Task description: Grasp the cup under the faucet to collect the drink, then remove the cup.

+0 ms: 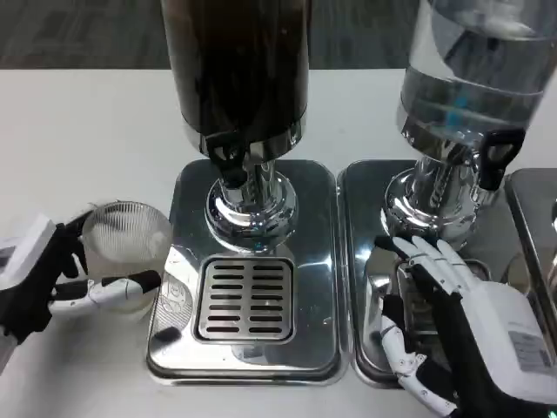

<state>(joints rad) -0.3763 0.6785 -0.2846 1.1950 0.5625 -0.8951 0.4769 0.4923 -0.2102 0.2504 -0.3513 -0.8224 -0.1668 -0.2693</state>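
A clear ribbed plastic cup (128, 237) stands on the white table just left of the dark drink dispenser's steel base (322, 261). My left hand (52, 279) wraps around the cup, thumb along its near side. The dark dispenser (237, 70) has its black faucet (228, 158) above a slotted drip grate (247, 300); nothing stands on the grate. My right hand (452, 322) lies with fingers spread over the tray of the second dispenser, holding nothing.
A second dispenser with clear liquid (470, 78) stands at the right on its own steel base (370, 226), its black tap (498, 157) facing front. A third steel tray edge (531, 226) shows at far right. White table (78, 131) lies to the left.
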